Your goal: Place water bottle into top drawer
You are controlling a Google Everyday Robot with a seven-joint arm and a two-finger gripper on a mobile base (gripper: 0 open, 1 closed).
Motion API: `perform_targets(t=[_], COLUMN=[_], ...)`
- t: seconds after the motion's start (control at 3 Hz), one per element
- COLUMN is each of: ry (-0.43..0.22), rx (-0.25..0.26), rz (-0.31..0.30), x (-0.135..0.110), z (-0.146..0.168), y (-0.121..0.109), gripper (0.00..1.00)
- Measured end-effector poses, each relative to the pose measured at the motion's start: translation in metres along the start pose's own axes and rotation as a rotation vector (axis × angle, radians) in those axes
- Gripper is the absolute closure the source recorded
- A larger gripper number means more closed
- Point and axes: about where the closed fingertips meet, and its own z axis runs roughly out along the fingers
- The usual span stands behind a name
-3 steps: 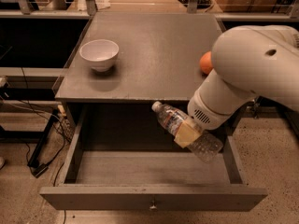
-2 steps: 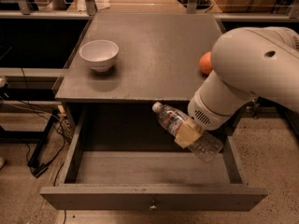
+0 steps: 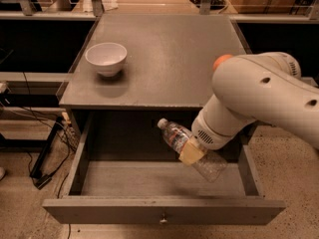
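The water bottle [image 3: 175, 135] is clear plastic with a white cap pointing up-left; it hangs tilted over the right part of the open top drawer [image 3: 149, 180]. My gripper [image 3: 192, 151] is shut on the bottle's middle, with a tan finger pad [image 3: 191, 152] across it. The bottle's base sticks out lower right of the pad. The white arm comes in from the right and covers the drawer's right rear. The drawer is pulled out, its front panel with a small knob [image 3: 162, 219] at the bottom.
A white bowl [image 3: 105, 59] stands on the cabinet top [image 3: 164, 54] at the left. An orange fruit [image 3: 222, 60] peeks out behind the arm at the top's right edge. Cables lie on the floor at the left. Shelving runs behind the cabinet.
The arm and the bottle have sunk slightly toward the drawer; otherwise nothing has visibly moved.
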Motion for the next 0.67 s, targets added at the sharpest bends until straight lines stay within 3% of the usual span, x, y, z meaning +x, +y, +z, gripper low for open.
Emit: perform_targets(t=[0.67], ry=[-0.021], rx=[0.01], rz=[0.033], x=[-0.002], z=[0.04], y=[-0.006], gripper=[1.0])
